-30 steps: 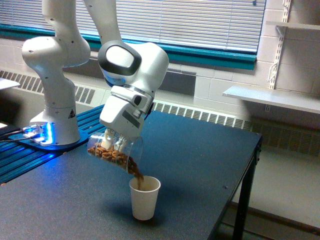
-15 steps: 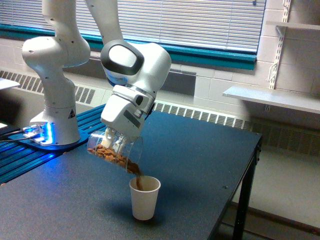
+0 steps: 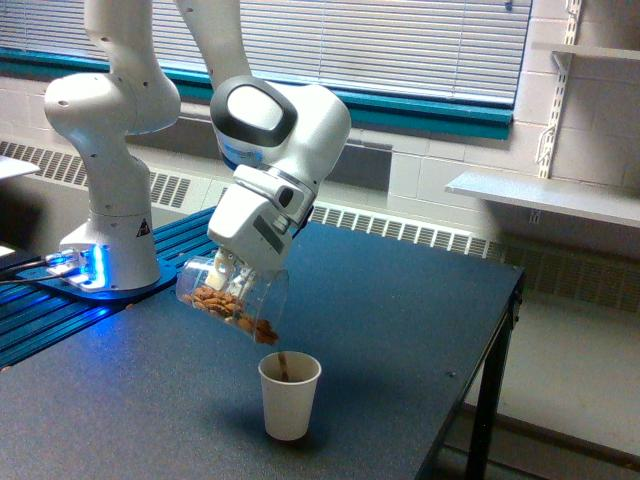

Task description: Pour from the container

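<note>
Gripping one tilted clear container (image 3: 232, 300), the pincer (image 3: 232, 270) hangs above one paper cup (image 3: 289, 395) — brown bits falling.

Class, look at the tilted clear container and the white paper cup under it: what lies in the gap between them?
In the exterior view, only falling brown bits lie between the container mouth and the paper cup; the two don't touch.
</note>
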{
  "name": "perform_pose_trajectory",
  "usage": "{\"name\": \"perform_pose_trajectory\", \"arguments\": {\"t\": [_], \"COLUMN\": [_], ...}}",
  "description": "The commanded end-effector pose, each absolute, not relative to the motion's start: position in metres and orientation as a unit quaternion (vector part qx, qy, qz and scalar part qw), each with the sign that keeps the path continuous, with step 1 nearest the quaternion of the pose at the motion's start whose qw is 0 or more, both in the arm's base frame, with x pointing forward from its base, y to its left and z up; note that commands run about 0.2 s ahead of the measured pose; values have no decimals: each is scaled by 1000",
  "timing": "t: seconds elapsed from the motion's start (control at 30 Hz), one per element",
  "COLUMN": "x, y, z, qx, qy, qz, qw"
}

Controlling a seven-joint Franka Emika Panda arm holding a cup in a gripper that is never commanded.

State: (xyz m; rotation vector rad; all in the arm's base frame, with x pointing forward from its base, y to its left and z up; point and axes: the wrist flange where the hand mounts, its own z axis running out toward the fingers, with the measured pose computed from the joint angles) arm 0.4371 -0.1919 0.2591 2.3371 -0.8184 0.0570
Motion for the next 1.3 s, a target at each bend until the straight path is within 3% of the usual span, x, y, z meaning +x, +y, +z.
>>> {"name": "perform_pose_trajectory", "arguments": {"t": [0.03, 1.3], "x": [442, 453], "y": [-187, -187], "z": [263, 270], "qx": [892, 891], "qy": [-304, -293], "qz": [13, -17], "qw": [335, 346]}}
